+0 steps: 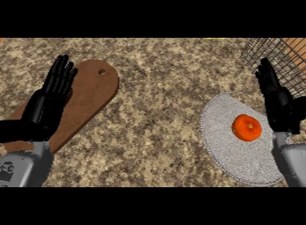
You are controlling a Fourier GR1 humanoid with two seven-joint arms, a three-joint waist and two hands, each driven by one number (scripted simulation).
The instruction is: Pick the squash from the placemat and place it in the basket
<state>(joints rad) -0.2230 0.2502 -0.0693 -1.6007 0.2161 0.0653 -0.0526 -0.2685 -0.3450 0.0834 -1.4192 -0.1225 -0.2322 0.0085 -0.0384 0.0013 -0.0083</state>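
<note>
- Two black hands show above the speckled granite counter (155,88), each on a grey forearm that comes in from the lower edge.
- One small squash (246,127) lies on the grey round placemat (224,145), a little right of the mat's middle and in its upper half.
- Its skin is bright orange and smooth, its shape rounded and somewhat taller than wide, with a pale spot near the middle of its top face.
- Nothing touches the squash; it sits free on the mat's woven surface.
- Right hand (279,103) stands just right of the squash, fingers straight and pointing up the view, thumb out to the side, holding nothing; it overlaps the mat's right edge.
- Beyond that hand, in the upper right corner, is a dark wire basket (292,57), near the mat but apart from the squash.
- Left hand (49,99) is at the view's left, fingers straight and together, empty, lying over a brown wooden cutting board (94,94) with a small hole near its rounded upper end.
</note>
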